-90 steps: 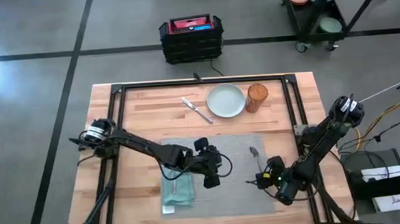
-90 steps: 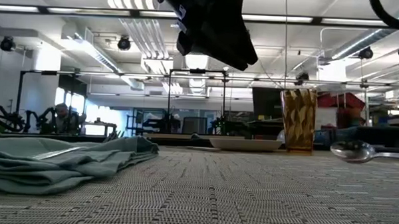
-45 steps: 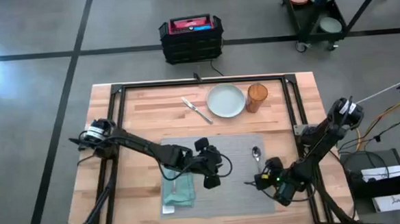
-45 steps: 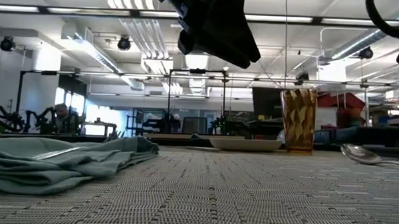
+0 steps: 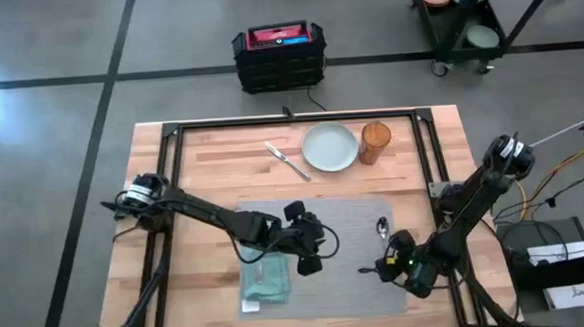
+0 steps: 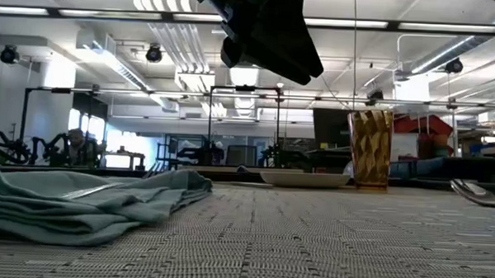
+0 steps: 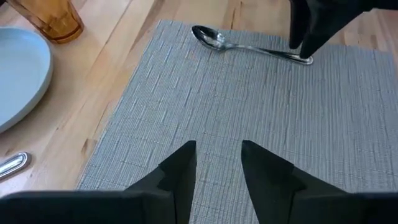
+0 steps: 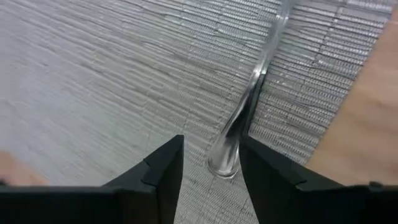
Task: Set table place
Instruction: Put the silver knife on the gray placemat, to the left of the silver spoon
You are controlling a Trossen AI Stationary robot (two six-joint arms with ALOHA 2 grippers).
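Since a second ago your spoon [image 5: 381,226] has shifted slightly right near the placemat's right edge, and the teal napkin [image 5: 263,282] has shifted slightly to the right. Your butcher-block table [image 5: 212,163] carries the grey woven placemat [image 5: 337,261] at its front centre. On bare wood behind the mat you have the pale plate [image 5: 330,146], the amber glass [image 5: 375,142] just right of it, and a knife or fork [image 5: 288,162] to its left; you cannot tell which. Your left gripper [image 7: 217,163] hovers over the mat's middle, fingers apart and empty. Your right gripper [image 8: 211,163] sits at the mat's front right corner, its fingers either side of the spoon handle's end, open.
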